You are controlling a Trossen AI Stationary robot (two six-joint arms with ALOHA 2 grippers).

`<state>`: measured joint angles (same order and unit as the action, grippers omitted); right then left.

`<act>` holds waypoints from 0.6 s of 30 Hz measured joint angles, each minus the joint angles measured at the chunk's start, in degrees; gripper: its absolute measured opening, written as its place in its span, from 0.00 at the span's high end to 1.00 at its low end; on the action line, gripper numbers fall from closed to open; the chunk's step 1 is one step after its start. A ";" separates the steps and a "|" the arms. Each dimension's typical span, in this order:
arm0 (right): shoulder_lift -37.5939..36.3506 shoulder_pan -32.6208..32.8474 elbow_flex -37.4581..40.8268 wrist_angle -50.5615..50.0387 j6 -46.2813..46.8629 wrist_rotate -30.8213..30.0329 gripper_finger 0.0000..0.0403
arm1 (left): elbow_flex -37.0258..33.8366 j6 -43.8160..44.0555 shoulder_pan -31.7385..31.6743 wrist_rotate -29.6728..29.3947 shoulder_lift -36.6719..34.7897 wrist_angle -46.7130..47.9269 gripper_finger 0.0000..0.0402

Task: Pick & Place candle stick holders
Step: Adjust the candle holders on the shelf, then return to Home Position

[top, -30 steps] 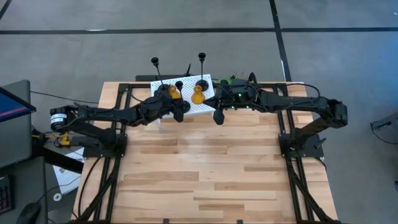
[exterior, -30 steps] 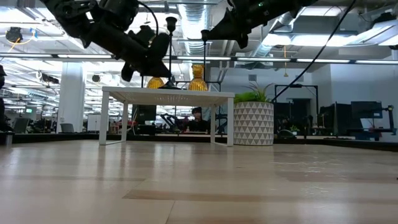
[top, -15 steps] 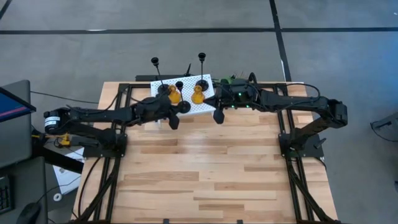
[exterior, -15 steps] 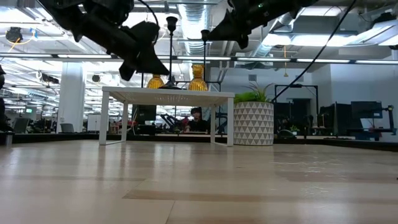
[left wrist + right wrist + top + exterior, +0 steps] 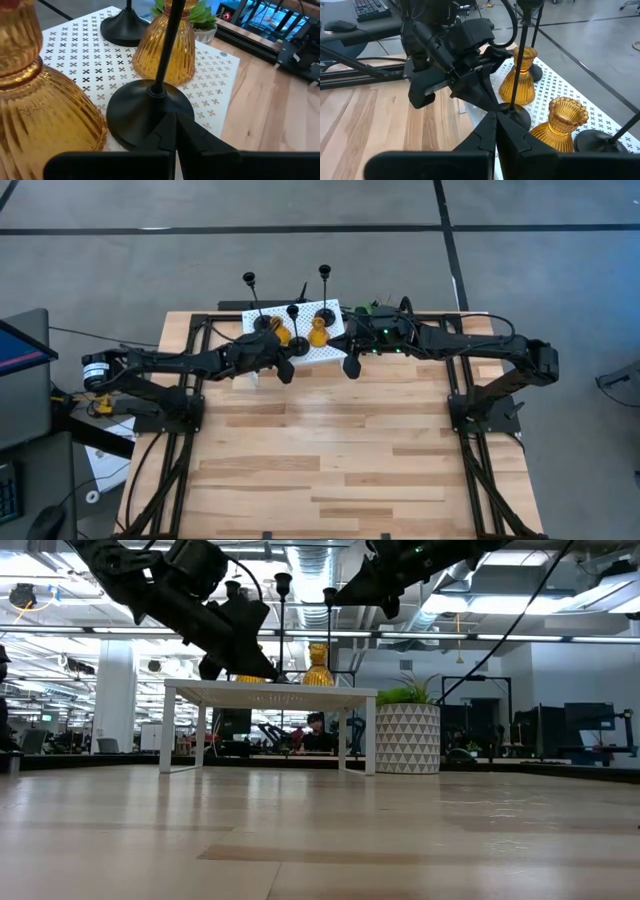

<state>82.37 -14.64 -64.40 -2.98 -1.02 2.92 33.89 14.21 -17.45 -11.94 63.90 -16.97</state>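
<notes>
While the left tool [image 5: 287, 367] is hanging at the near edge of the white stand [image 5: 330, 352], its fingers are pressed together, gripping nothing, tips just short of a black holder's [image 5: 150, 109] round base. Two amber holders [image 5: 318, 332] and two more black ones are standing on the stand. Closed and empty, the right tool [image 5: 351, 366] is hovering with its fingertips over the stand's right end.

Five holders [image 5: 298, 338] crowd the white stand [image 5: 322, 352] between both tools, the plant [image 5: 372, 308] just beside, while the near table [image 5: 330, 450] lies open.
</notes>
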 joint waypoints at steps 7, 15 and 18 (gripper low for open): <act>0.00 -0.02 0.00 -0.02 -0.02 0.02 1.00 | -0.02 1.25 3.06 -0.77 -3.91 1.97 0.99; -0.77 -0.70 -0.05 0.13 0.55 6.32 1.00 | 0.00 0.34 10.82 -2.82 -17.74 7.46 0.99; -2.35 -1.42 0.04 -1.73 1.50 9.68 1.00 | -0.02 -1.83 12.93 -2.85 -22.20 8.77 0.99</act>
<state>80.02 -16.05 -64.36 -4.72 0.48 12.60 33.87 12.39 -4.53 -14.79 41.70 -8.20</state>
